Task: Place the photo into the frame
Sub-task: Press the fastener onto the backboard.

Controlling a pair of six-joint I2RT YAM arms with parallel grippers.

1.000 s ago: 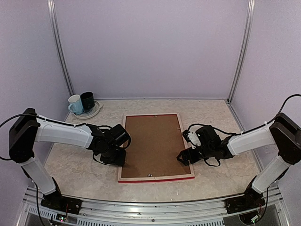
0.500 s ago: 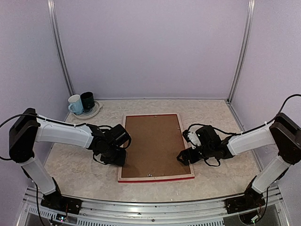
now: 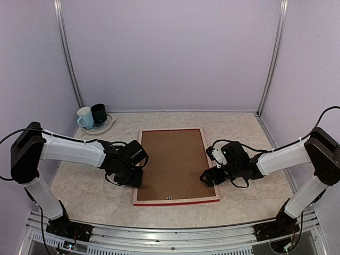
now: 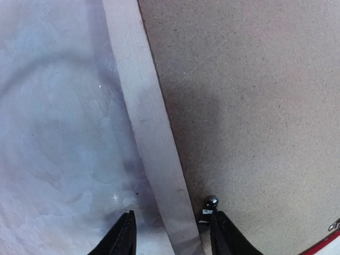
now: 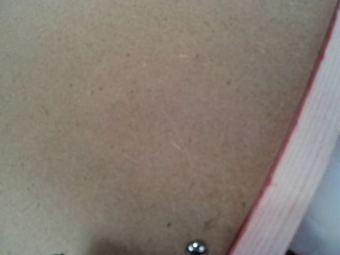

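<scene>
Frame (image 3: pixel 176 200) back side up, brown backing board (image 3: pixel 172 159) inside, left gripper (image 4: pixel 172 236) parted astride left rail, right gripper (image 3: pixel 209 179) spread wide over right rail.

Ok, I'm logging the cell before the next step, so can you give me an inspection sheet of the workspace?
Surface: marbled table, no spills seen.
Job's things: frame lies back up, brown backing board in its opening; photo not seen.
Clutter: light blue mug and dark mug on a plate, far left corner.
Grippers: left gripper open, fingers straddling the frame's left rail; right gripper open at the frame's right edge.
Cables: black cables loop off both arms, away from the frame.
Surroundings: pale walls, metal corner posts; nothing else seen.
</scene>
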